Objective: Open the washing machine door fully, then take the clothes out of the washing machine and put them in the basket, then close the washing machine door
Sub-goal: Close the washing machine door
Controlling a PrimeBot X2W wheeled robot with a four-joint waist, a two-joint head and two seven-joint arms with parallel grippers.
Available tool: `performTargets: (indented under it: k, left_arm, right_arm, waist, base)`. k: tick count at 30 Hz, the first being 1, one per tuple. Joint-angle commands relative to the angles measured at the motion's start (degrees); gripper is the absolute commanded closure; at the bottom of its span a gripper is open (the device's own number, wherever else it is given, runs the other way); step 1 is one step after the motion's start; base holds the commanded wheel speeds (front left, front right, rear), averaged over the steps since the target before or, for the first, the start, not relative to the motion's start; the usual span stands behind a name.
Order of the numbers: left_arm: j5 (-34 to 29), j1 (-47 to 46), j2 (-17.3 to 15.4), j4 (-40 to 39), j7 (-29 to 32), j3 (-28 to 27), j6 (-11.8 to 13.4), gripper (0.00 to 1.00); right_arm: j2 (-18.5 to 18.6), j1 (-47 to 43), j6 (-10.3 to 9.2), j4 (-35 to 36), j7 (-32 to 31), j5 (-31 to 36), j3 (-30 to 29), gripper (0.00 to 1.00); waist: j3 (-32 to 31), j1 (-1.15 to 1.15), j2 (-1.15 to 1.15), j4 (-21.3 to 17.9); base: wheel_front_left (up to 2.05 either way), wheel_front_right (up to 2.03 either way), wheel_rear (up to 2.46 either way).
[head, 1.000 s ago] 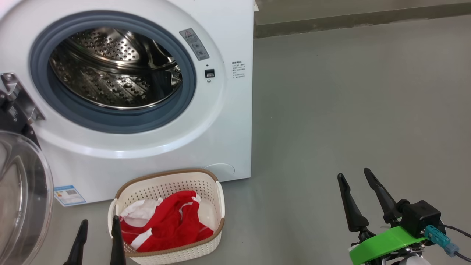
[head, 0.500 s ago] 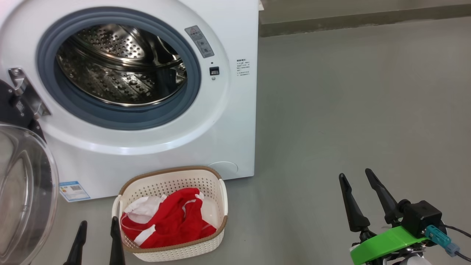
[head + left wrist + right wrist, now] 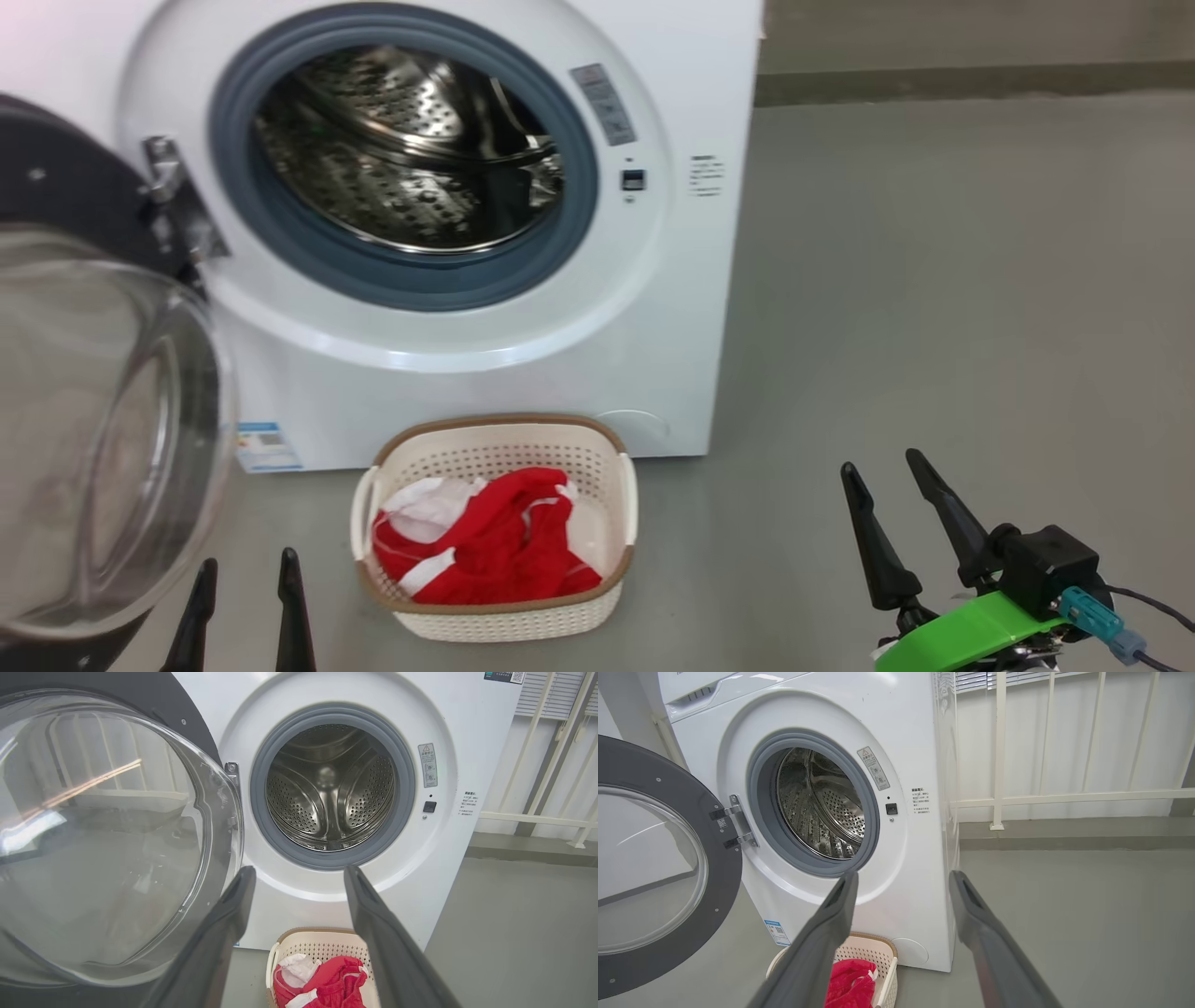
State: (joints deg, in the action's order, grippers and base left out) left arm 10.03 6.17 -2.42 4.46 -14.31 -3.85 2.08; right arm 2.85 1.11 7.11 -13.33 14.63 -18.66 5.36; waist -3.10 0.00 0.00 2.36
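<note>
Closest in, two grippers, two dark fingers each. The left gripper (image 3: 247,560) sits at the bottom left and the right gripper (image 3: 880,462) at the bottom right. Both have their fingers spread apart with nothing between them, and they're touching nothing.

Next up is one basket (image 3: 523,621) on the grey floor (image 3: 934,280), just in front of the washing machine (image 3: 691,308). I can see two side handles on it. The clothes (image 3: 504,551) are inside it: one bunched red heap with white stripes, plus one white piece (image 3: 425,499) on its left side. Can't tell how many separate garments are in the red pile.

To the left, the one washing machine door (image 3: 103,420) is swung wide open on its hinge, glass bowl facing the robot.

Behind that, one grey rubber ring (image 3: 560,252) around the steel drum (image 3: 411,159), and one blue label (image 3: 266,446) low on the machine's left corner.
</note>
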Motion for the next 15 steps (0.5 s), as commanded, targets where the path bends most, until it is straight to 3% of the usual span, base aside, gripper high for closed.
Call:
performTargets:
  k: [1, 15]
  left_arm:
    - [-0.9, -0.7, -0.7, -1.6, -0.7, -2.0, 0.5, 0.00]
    - [-1.5, 0.5, -1.0, -2.5, -0.7, -1.9, 1.0, 0.00]
  right_arm:
    - [0.0, 1.0, 0.37, 1.2, 0.4, -0.9, 1.7, 0.00]
    - [0.0, 0.4, 0.37, 2.3, 0.4, -1.9, 3.0, 0.00]
  waist:
    - [-0.7, 0.00, 0.00, 3.5]
    - [-1.4, 0.00, 0.00, 13.1]
  base:
    - [0.00, 0.00, 0.00]
    - [0.00, 0.00, 0.00]
